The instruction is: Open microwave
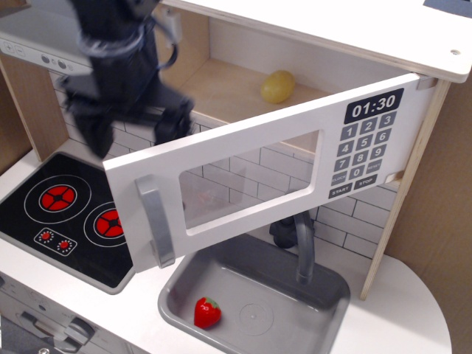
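Note:
The white toy microwave (221,144) hangs above the counter with its door swung wide open toward the front. The grey bar handle (155,221) is on the door's left edge, and the clock and keypad (361,147) are on its right end. A yellow lemon (277,86) lies inside the open cavity. My black gripper (133,127) is blurred, just above and behind the door's upper left corner. Its fingers (172,122) are spread apart and hold nothing.
A grey sink (310,299) below the door holds a red strawberry (207,312), with a grey faucet (302,247) behind it. A black two-burner stove (66,214) lies at the left. The grey range hood (29,40) is at the upper left.

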Controlling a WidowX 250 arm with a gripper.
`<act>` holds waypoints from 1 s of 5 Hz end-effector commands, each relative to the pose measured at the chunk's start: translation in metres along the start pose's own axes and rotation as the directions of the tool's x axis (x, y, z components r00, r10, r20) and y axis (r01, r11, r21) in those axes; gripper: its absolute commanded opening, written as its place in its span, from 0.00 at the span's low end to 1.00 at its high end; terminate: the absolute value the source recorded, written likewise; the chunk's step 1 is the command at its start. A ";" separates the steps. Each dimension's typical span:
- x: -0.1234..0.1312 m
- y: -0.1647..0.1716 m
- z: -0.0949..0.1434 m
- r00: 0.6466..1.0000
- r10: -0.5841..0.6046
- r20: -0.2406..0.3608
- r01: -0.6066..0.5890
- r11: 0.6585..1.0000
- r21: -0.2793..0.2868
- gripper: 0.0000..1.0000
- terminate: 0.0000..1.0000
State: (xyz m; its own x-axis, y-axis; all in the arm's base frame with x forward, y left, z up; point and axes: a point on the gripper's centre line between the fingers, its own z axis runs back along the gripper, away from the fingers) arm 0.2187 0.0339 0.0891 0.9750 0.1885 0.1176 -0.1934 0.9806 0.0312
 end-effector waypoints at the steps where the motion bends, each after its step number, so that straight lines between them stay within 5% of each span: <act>1: -0.036 -0.033 0.006 0.993 -0.094 -0.067 0.095 0.995 0.012 1.00 0.00; 3: -0.043 -0.066 0.000 0.988 -0.132 -0.084 0.128 0.990 -0.053 1.00 0.00; 5: -0.027 -0.080 0.032 0.996 -0.050 -0.078 0.038 0.987 -0.155 1.00 0.00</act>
State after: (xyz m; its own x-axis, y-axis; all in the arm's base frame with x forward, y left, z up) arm 0.2039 -0.0567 0.0955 0.9892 0.1463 -0.0067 -0.1462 0.9838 -0.1038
